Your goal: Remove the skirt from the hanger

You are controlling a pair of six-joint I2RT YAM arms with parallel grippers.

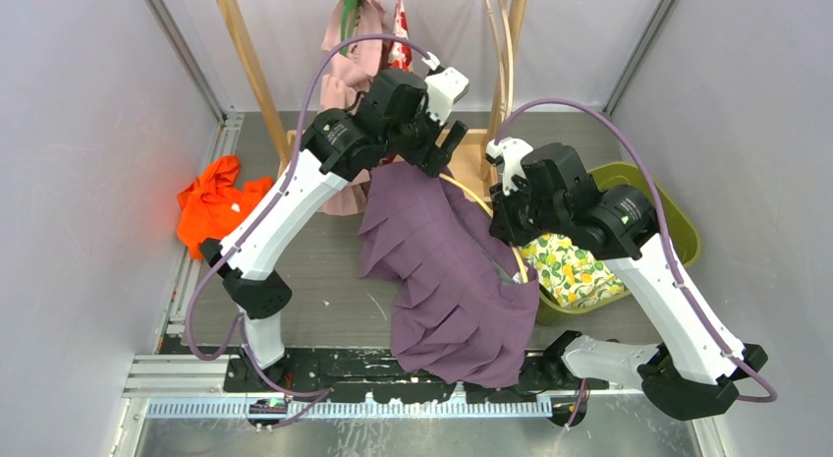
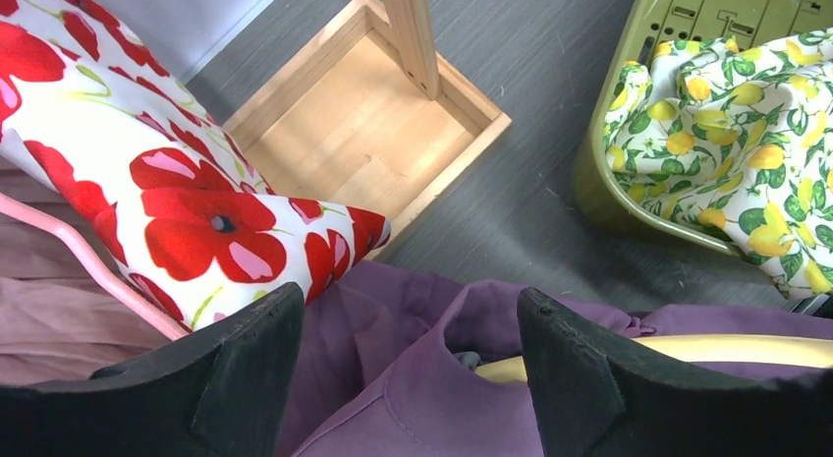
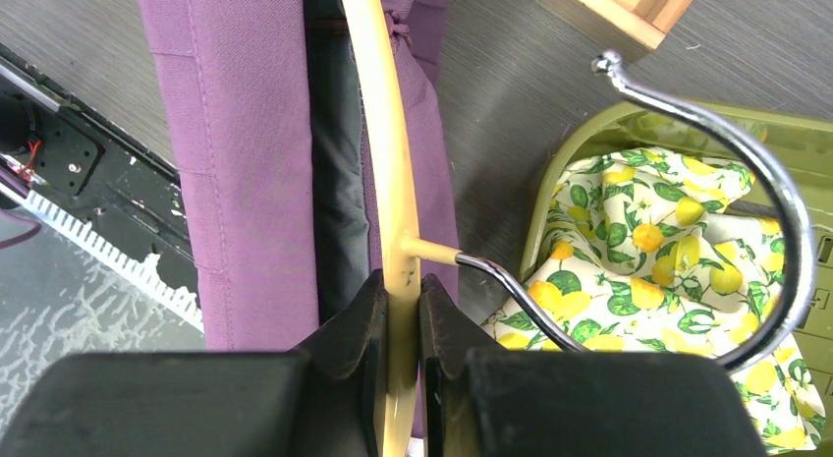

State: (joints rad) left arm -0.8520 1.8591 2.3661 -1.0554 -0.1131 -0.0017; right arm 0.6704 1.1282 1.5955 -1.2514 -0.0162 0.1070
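The purple pleated skirt [image 1: 442,270] hangs from a cream hanger [image 1: 470,194] and drapes down toward the arm bases. My right gripper [image 3: 401,280] is shut on the hanger's cream bar [image 3: 378,103], just below its chrome hook [image 3: 776,182], with the bar running along the skirt's open waist. My left gripper [image 2: 411,310] is open, its black fingers straddling the skirt's bunched waistband [image 2: 432,398] at the hanger's far end [image 2: 727,351]; nothing is clamped between them. From above, the left gripper [image 1: 442,147] sits at the skirt's upper end.
A green basket [image 1: 678,221] holding lemon-print cloth [image 2: 747,133] stands at the right. An orange cloth [image 1: 216,206] lies at the left wall. The wooden rack's base [image 2: 363,133] and post are behind, with a poppy-print garment [image 2: 177,182] and a pink garment [image 1: 344,84] hanging.
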